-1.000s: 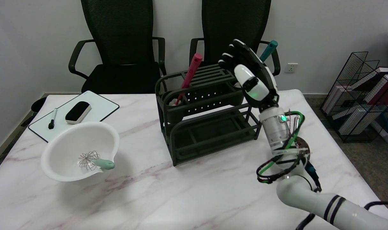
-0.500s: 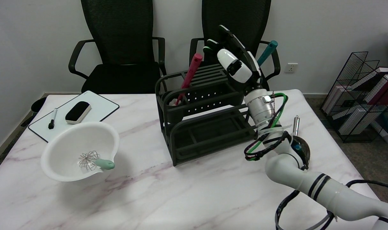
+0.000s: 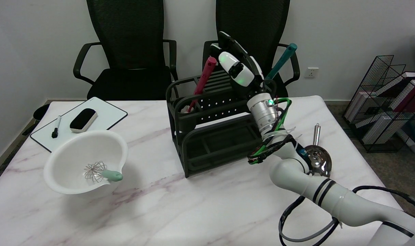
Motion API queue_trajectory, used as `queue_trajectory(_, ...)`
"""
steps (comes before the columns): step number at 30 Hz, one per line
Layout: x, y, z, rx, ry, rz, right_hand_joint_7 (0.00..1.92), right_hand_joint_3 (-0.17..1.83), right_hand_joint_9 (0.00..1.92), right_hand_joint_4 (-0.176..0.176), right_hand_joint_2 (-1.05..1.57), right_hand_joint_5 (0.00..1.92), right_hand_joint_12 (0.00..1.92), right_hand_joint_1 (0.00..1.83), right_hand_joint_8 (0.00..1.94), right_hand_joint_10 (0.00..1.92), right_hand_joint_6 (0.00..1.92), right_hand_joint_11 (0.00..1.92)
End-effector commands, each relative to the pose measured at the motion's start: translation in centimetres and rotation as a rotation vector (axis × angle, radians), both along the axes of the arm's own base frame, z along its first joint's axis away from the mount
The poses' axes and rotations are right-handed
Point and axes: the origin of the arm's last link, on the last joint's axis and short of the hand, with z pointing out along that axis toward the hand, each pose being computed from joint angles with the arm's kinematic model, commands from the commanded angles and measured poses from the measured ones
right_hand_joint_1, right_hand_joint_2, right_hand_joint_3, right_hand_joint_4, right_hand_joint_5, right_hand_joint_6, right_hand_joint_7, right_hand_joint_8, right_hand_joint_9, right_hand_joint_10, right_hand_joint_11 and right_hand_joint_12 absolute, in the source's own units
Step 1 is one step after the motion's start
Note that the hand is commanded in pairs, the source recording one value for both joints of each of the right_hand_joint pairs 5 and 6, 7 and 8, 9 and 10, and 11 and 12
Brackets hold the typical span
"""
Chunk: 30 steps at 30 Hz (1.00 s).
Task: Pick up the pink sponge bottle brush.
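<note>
Since a second ago the right hand (image 3: 235, 66) has moved left, nearer the pink sponge bottle brush (image 3: 203, 81); fingers spread, holding nothing, raised above the rack (image 3: 217, 119).

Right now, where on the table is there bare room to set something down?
The near marble, in front of the black rack and between the white bowl and the right arm, is bare. Crowded spots: the whiteboard corner and around the metal ladle.
</note>
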Motion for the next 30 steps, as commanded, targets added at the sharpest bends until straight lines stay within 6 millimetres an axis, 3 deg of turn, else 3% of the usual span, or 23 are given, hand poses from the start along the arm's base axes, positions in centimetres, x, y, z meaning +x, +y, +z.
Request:
queue_trajectory(1,0.5,-1.5,-3.0,0.051,-0.029,-0.009,0.21,1.25,0.44,0.000,0.28,0.42,0.31,1.04,0.21,0.44,0.42,0.31)
queue_trajectory(11,0.4,-0.6,-4.6,0.070,0.025,-0.003,0.22,1.22,0.38,0.000,0.35,0.45,0.02,1.02,0.22,0.38,0.45,0.02)
queue_trajectory(20,0.4,0.4,-5.1,0.064,0.058,-0.002,0.20,1.27,0.38,0.000,0.32,0.23,0.03,0.99,0.20,0.38,0.23,0.03)
queue_trajectory(30,0.1,0.2,-5.4,0.078,0.059,-0.025,0.17,1.24,0.38,0.000,0.33,0.20,0.16,0.99,0.17,0.38,0.20,0.16)
